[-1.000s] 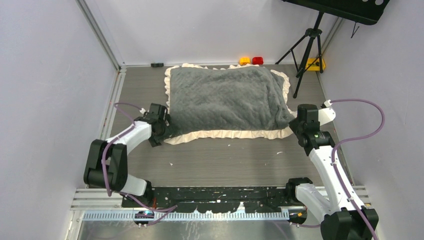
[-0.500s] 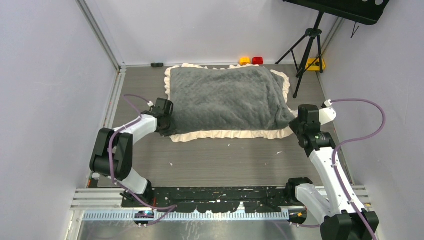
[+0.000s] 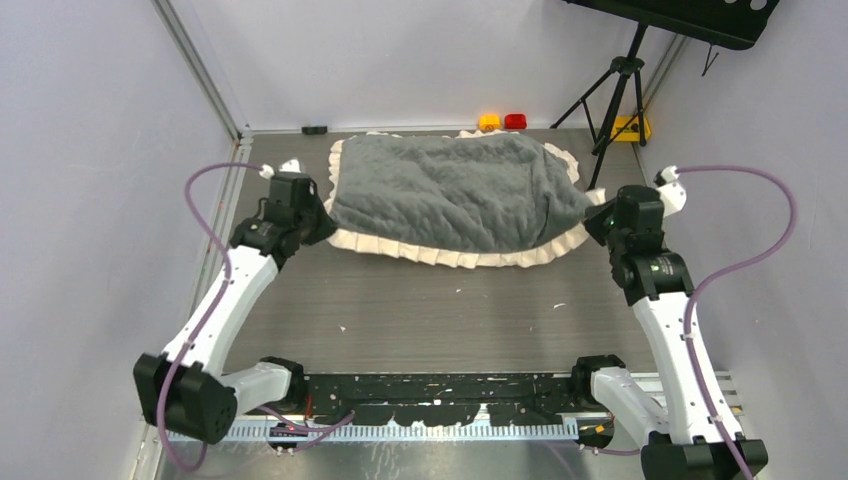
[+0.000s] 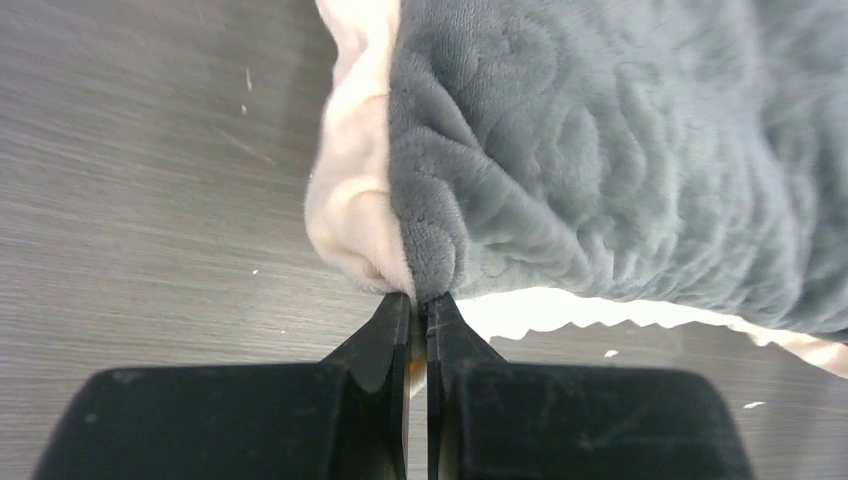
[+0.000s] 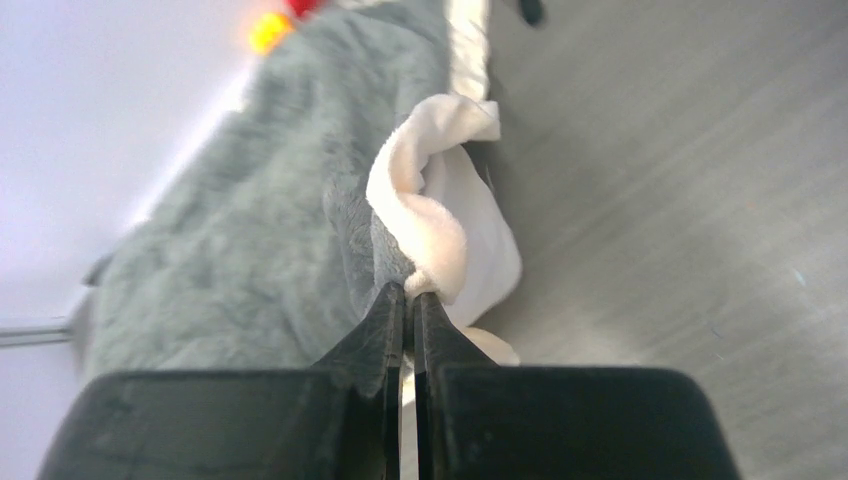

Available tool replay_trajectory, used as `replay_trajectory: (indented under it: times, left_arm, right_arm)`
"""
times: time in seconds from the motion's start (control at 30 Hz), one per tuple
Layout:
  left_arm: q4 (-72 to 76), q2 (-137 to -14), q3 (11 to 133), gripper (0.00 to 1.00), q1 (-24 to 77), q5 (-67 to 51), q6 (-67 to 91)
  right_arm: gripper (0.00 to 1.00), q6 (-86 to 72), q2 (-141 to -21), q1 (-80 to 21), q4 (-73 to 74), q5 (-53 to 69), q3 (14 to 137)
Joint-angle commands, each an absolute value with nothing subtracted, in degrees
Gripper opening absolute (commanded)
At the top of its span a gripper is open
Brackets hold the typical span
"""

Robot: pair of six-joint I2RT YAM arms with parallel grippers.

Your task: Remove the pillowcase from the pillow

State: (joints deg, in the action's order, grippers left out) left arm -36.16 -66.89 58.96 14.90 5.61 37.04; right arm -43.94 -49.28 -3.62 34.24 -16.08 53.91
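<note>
The pillowcase [image 3: 455, 195] hangs spread between my grippers above the grey tabletop [image 3: 430, 310], fuzzy dark grey face up, with the cream frill running round its edge. My left gripper [image 4: 420, 300] is at the pillowcase's left end, closed tight on the seam where grey plush meets cream frill, a pinch of fabric between the fingers. My right gripper [image 5: 410, 290] is at the pillowcase's right end, clamped the same way on a bunched fold of cream and grey cloth. The pillowcase bulges in the middle; the pillow is hidden from me. Just beyond the pillowcase's far edge sit a yellow block [image 3: 489, 122] and a red block [image 3: 515, 121]
</note>
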Motion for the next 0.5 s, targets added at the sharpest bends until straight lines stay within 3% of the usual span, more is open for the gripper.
replay_trajectory:
  times: [0.0,0.2,0.47]
  left_arm:
    - [-40.29,-61.13,70.8,0.0,14.85,10.55,37.19]
    - [-44.88,-59.06,86.0,0.0,14.85,13.21,37.18]
    - [-51.0,-54.39,100.66,0.0,14.85,25.29,35.45]
  right_arm:
    - [0.0,-41.75,-47.96,-3.44,30.7,-11.47,64.96]
    - [0.0,-40.67,-46.43,-3.48,31.71,-8.4,76.44]
    - [0.0,-35.31,-45.29,-3.44,34.7,-14.29,91.81]
